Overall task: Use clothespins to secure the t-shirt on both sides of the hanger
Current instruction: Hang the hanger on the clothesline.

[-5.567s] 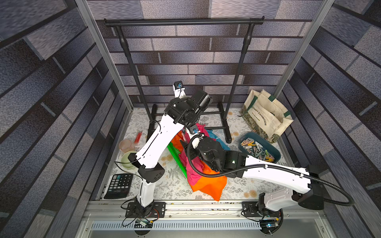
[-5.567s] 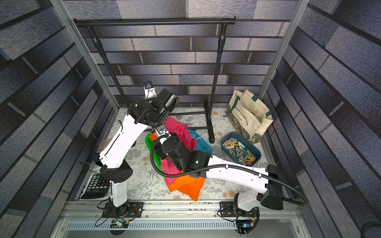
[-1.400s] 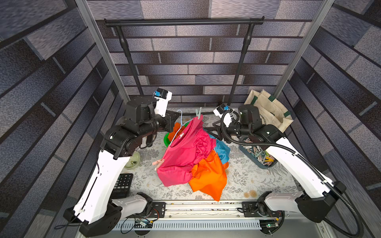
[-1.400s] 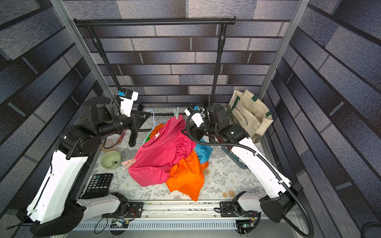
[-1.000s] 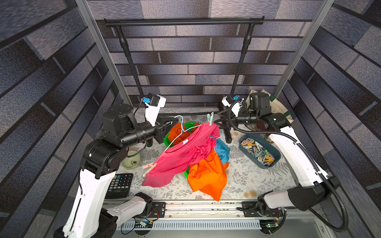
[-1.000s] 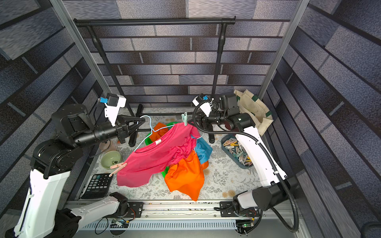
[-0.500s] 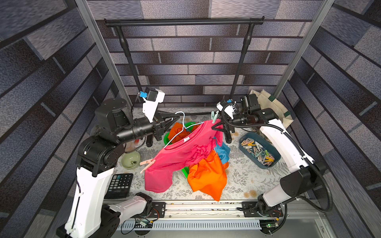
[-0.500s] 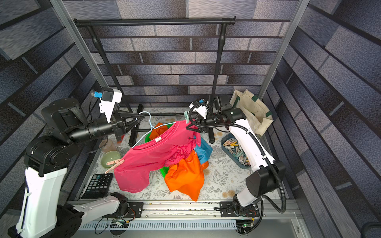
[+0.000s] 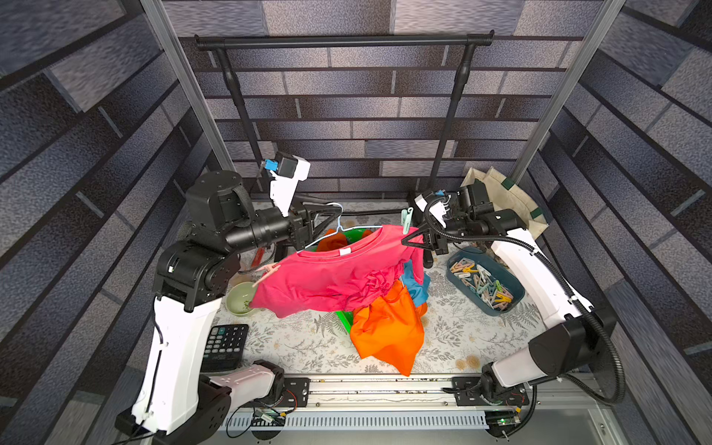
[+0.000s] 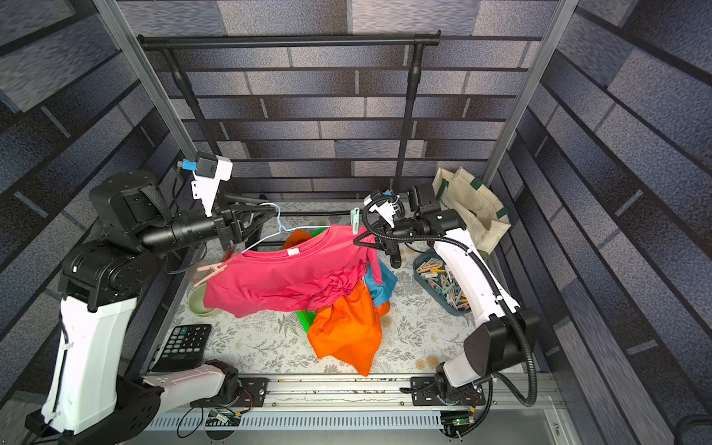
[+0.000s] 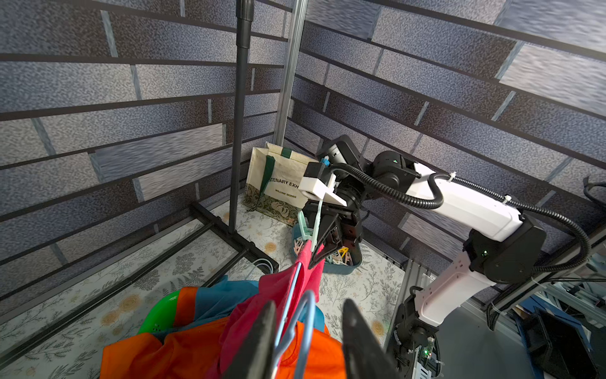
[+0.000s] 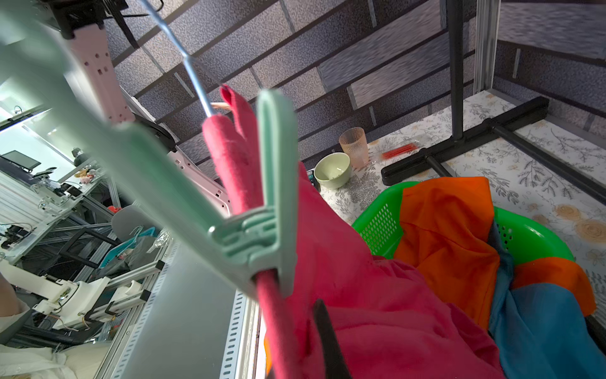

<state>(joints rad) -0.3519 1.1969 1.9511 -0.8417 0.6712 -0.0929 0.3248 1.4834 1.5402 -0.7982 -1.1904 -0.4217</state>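
Both sides look pinned; left gripper point(image 11: 308, 306) released round hanger hook point(image 11: 308, 293); right gripper point(image 9: 408, 239) clenches pink t-shirt point(image 9: 327, 277); next, let go

Raised and facing each other, the left pincer point(image 11: 310, 305) stands parted, the right pincer point(image 9: 404, 241) pinched closed.

T-shirt point(image 9: 327, 277) on hanger point(image 9: 339, 220) above basket point(image 9: 343, 319), clothespins point(image 9: 481, 285) in tray point(image 9: 451, 269) rightward

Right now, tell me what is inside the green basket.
An orange garment and a blue garment fill the green basket. The pink t-shirt covers part of it, so anything beneath the clothes cannot be seen.
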